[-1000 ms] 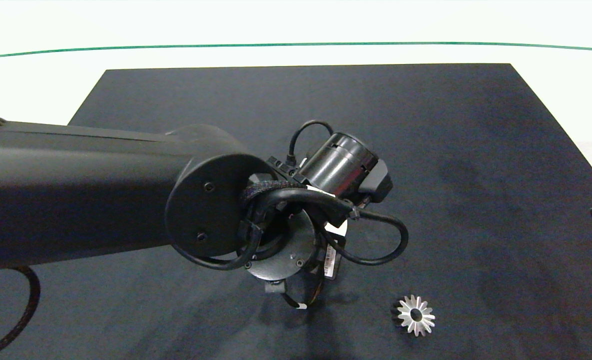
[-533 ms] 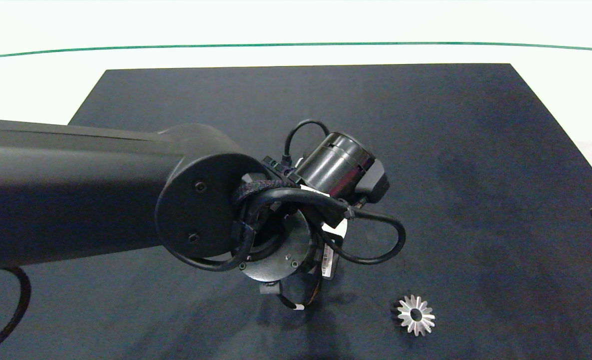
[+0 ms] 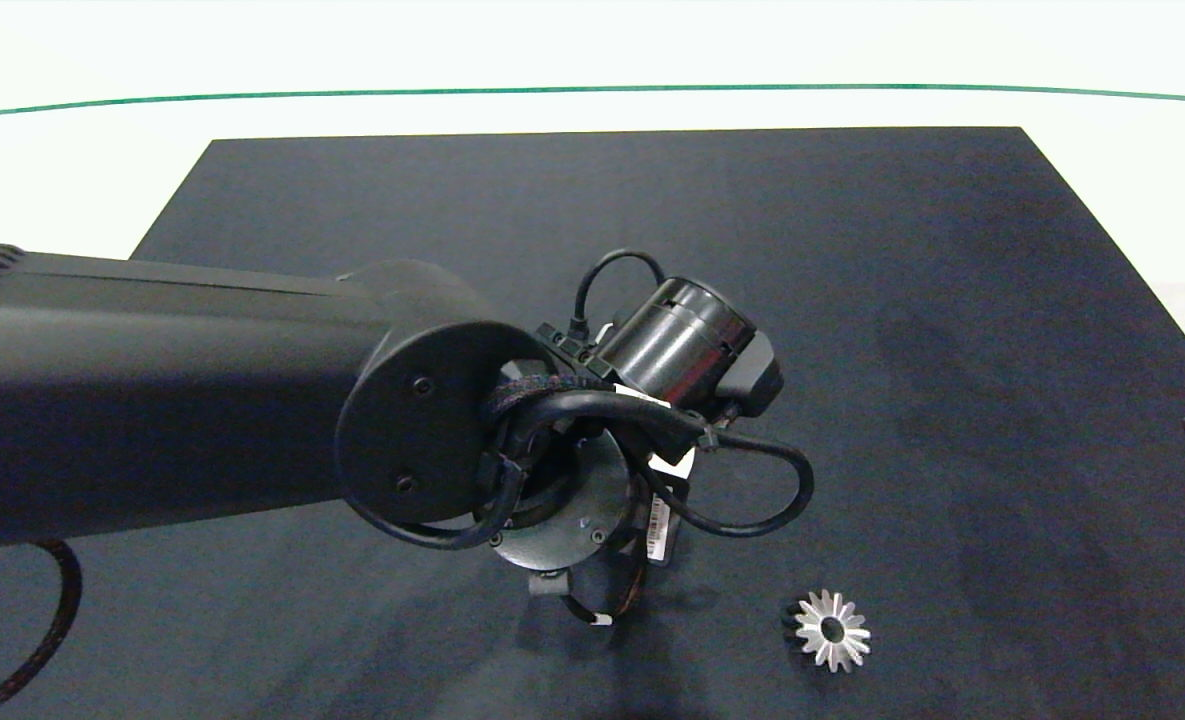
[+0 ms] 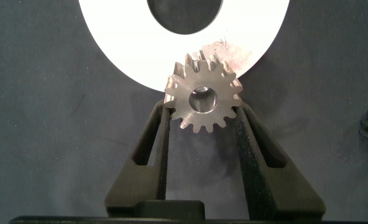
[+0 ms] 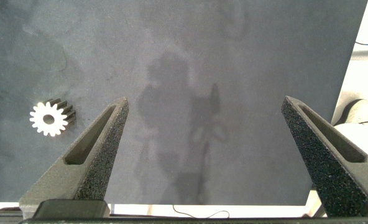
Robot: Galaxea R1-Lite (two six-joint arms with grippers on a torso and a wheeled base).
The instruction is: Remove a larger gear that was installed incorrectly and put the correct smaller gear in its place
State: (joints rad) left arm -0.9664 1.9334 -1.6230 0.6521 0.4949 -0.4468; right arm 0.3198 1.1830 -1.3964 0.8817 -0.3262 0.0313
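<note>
My left arm (image 3: 152,390) has just made a small sway. It drifted toward 9 o'clock half a second ago and has now come back toward 3 o'clock, settling a touch nearer 6 o'clock. The shiny silver star-toothed larger gear (image 3: 832,630) has not stirred. It lies flat on the dark cloth mat (image 3: 652,200) at about 5 o'clock from my left wrist, loose and apart from everything, so I judge the removal half of the job done.

I read the sway as fine aligning. My left gripper (image 4: 202,112) is clamped on the small silver blunt-toothed smaller gear (image 4: 202,99), one finger pressed to each flank of its teeth. The gear hangs over the edge of a flat white ring-shaped disc (image 4: 109,37), in front of a scuffed grey patch on its rim. I cannot tell whether a shaft sits behind the gear's bore, or whether the gear already touches the disc. Seating it is the step I believe I am in.

My right gripper (image 5: 204,102) hovers idle at the mat's 3 o'clock edge, fingers spread wide with nothing between them.

There is no tray or box here. The nearest thing to a holder is the white disc, and the round opening at its centre shows only dark, with nothing visible inside.
</note>
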